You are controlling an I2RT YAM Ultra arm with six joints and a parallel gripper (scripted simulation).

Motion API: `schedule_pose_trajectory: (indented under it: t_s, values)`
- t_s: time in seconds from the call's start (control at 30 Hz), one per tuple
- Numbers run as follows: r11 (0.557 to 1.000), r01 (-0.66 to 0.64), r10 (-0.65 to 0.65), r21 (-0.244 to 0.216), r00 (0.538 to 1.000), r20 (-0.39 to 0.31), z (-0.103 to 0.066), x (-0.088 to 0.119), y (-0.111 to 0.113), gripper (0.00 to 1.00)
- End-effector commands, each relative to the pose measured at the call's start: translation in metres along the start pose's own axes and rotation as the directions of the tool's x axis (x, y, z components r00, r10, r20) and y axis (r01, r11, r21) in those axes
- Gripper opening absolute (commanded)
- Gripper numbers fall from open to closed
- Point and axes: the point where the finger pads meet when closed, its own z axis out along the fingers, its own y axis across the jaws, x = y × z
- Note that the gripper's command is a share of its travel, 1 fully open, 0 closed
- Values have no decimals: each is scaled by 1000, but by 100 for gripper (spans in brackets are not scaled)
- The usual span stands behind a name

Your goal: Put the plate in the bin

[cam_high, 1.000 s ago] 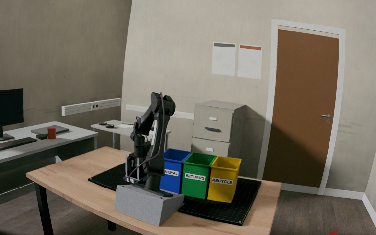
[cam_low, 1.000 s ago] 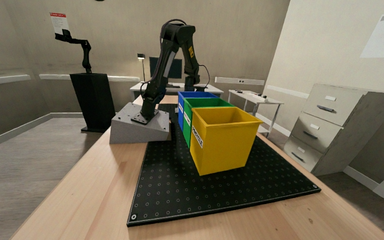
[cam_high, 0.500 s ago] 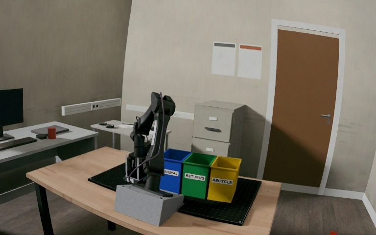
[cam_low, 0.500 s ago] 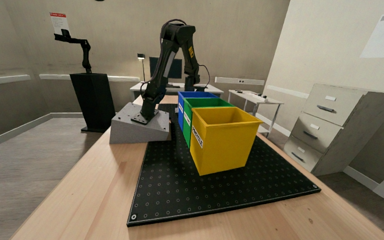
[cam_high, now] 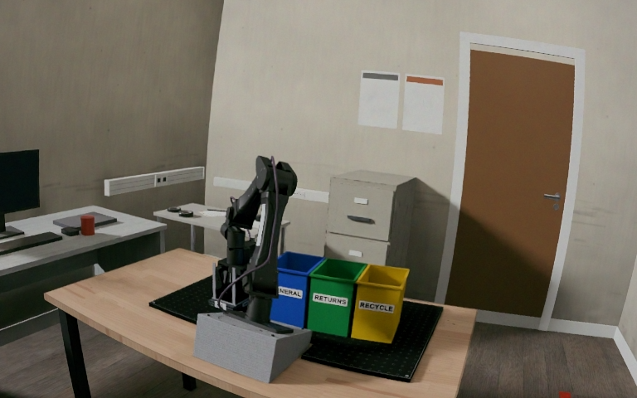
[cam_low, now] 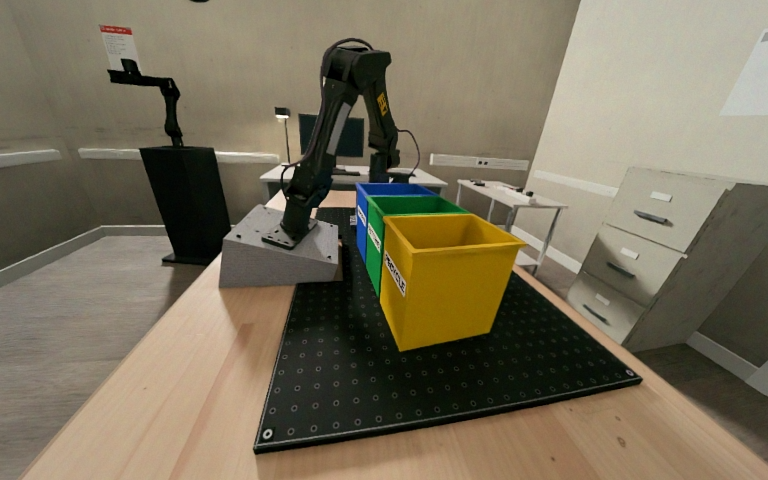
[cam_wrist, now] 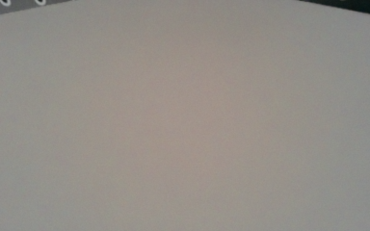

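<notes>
The green RETURNS bin (cam_high: 333, 300) (cam_low: 408, 204) stands upright between the blue bin (cam_high: 293, 290) (cam_low: 390, 188) and the yellow RECYCLE bin (cam_high: 377, 304) (cam_low: 447, 283). Rack K1 (cam_high: 214, 281), with thin upright posts, stands on the mat left of the blue bin, partly hidden by the arm. My gripper (cam_high: 230, 287) reaches straight down into the rack and is shut on the upper 96-well plate. The plate's pale surface (cam_wrist: 185, 125) fills the wrist view. The fingers and the lower plate are hidden. In the exterior view the bins hide the gripper and the rack.
The arm stands on a grey wedge base (cam_high: 249, 342) (cam_low: 271, 254) at the front of the black perforated mat (cam_high: 399, 342) (cam_low: 396, 367) on a wooden table (cam_high: 117, 300). The three bins touch side by side right of the rack.
</notes>
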Motion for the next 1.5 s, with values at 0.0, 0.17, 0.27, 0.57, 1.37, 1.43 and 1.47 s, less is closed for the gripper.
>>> schedule_pose_trajectory:
  t_s: [0.0, 0.17, 0.27, 0.57, 1.37, 1.43, 1.47]
  values:
    - [1000, 7, -7, 23, 1000, 15, 9, -1, -4, 0]
    - [1000, 7, -7, 23, 1000, 15, 9, -1, -4, 0]
    - [1000, 7, -7, 23, 1000, 15, 9, -1, -4, 0]
    - [1000, 7, -7, 23, 1000, 15, 9, -1, -4, 0]
    - [1000, 7, -7, 23, 1000, 15, 9, -1, -4, 0]
    - [1000, 0, 1, -10, 999, 42, -3, -11, 9, 0]
    - [1000, 3, -2, -4, 999, 36, -9, -9, 6, 0]
